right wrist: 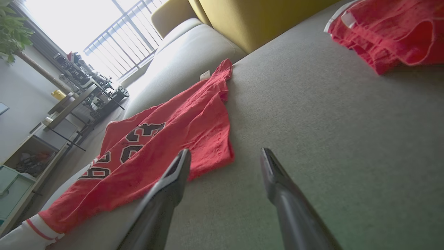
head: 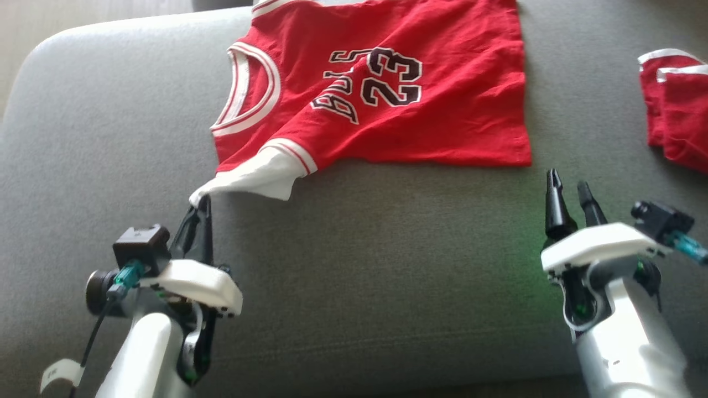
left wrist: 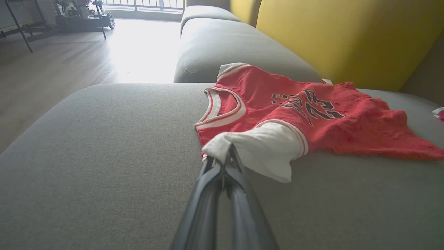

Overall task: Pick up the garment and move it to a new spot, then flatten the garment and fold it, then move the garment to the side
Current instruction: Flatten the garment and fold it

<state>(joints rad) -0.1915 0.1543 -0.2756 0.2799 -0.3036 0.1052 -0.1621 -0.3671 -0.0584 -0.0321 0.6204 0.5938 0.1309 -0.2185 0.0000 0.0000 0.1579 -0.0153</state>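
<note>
garment (head: 420, 110) lies on sofa seat (head: 387, 265). left pincer (head: 200, 205) on garment's near-left sleeve tip; right pincer (head: 568, 182) just before its near-right corner, apart. other clothes (head: 680, 110) well right of garment.

Head cam: high, pitched forward and down onto the grey seat cushion (head: 387, 265). Left gripper (head: 202, 205) sits toward the frame's lower left, right gripper (head: 568, 182) toward the lower right.

Left wrist cam: low and close over the cushion near its front-left corner. It sights along its own fingers (left wrist: 203, 208) at the jersey (left wrist: 312, 114) sleeve, with the yellow backrest (left wrist: 347, 41) behind.

Right wrist cam: also low, rolled — cushion surface runs diagonally — facing across the jersey's hem toward the window (right wrist: 114, 38).

Overlap: jersey number print in all three; red pile (right wrist: 388, 31) at the cushion's right edge in head and right wrist.
</note>
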